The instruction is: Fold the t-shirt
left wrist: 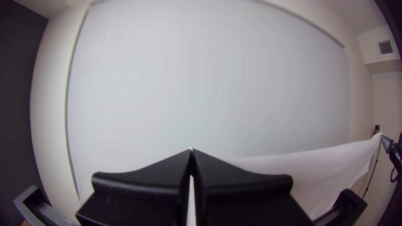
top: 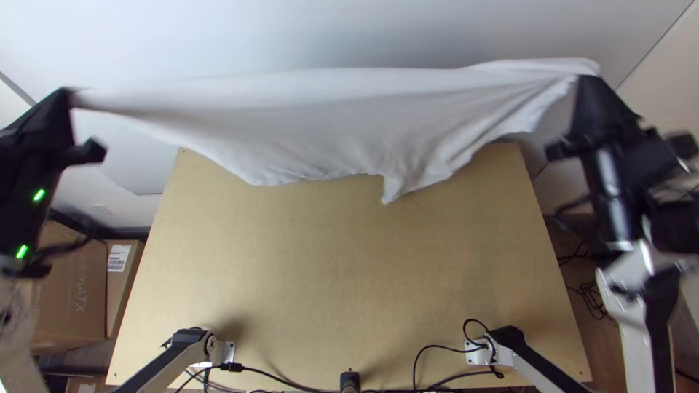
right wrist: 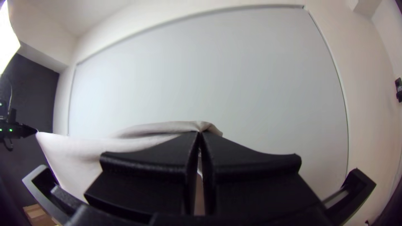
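Behind the light wooden table (top: 328, 255), a large pale grey panel (left wrist: 209, 83) is bordered by an off-white wall (right wrist: 366, 104). Across the far side of the table, as seen from above, a white t-shirt (top: 306, 124) is held up in the air, stretched wide between the two grippers. One end of it is pinched between the closed fingertips of the left gripper (top: 70, 93), and the other end is nipped in the same way by the right gripper (top: 588, 78), where the fabric is gathered into folds. Its upper edge is drawn nearly straight, while its lower edge is left hanging unevenly, with a small pointed corner let down right of the middle. Which parts of the garment are gripped cannot be told. On the floor to the left, cardboard boxes (top: 69, 291) are stacked, and black cables (top: 429, 348) are strung along the table's near edge
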### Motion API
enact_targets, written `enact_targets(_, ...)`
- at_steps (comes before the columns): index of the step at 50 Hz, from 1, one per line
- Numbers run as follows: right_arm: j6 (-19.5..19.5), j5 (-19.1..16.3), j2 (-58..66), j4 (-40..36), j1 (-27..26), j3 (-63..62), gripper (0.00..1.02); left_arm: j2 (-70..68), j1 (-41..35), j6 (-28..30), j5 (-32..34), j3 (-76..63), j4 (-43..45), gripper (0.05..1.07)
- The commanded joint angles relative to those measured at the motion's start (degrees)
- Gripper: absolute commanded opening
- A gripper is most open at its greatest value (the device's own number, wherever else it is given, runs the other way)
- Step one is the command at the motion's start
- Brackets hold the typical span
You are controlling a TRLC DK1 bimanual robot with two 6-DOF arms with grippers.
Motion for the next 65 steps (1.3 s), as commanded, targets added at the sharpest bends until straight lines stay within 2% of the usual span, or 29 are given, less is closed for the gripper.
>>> enact_targets(1, -1.0, 0.9, -9.5, 0.1, 1.1, -2.3, 0.02, -9.2, 1.0, 1.1, -1.7, -3.2, 0.9, 0.08)
enact_targets(11, -1.1, 0.7, -17.5, -4.1, 1.3, -3.3, 0.02, -20.1, 2.4, 1.8, -1.7, -7.6, -2.7, 0.08)
enact_targets(22, -0.7, 0.2, -17.3, -7.5, 2.2, -2.7, 0.02, -21.9, 1.8, 1.7, -1.7, -11.2, -6.4, 0.08)
enact_targets(28, 0.6, 0.2, -17.8, -9.3, 4.4, -10.9, 0.02, -24.0, 1.2, -0.4, -1.5, -22.1, -7.0, 0.08)
enact_targets(37, 5.0, 0.2, -21.4, -4.9, 7.2, -32.1, 0.02, -29.2, 0.6, -3.1, 2.0, -48.8, -0.5, 0.08)
enact_targets(43, 8.7, 0.1, -20.8, -2.1, 8.1, -42.9, 0.02, -28.8, -0.1, -3.3, 4.6, -61.5, 4.3, 0.08)
enact_targets(46, 9.0, -0.2, -19.3, 0.4, 8.1, -47.1, 0.02, -27.0, -0.9, -3.2, 5.3, -65.7, 7.1, 0.08)
enact_targets(54, 10.9, -0.3, -10.1, 9.2, 6.8, -52.2, 0.02, -18.4, -0.5, -1.8, 6.1, -70.7, 15.6, 0.08)
enact_targets(65, 13.5, -0.3, 6.7, 16.5, 4.2, -48.4, 0.02, 0.0, 0.9, -1.2, 7.0, -68.3, 27.5, 0.08)
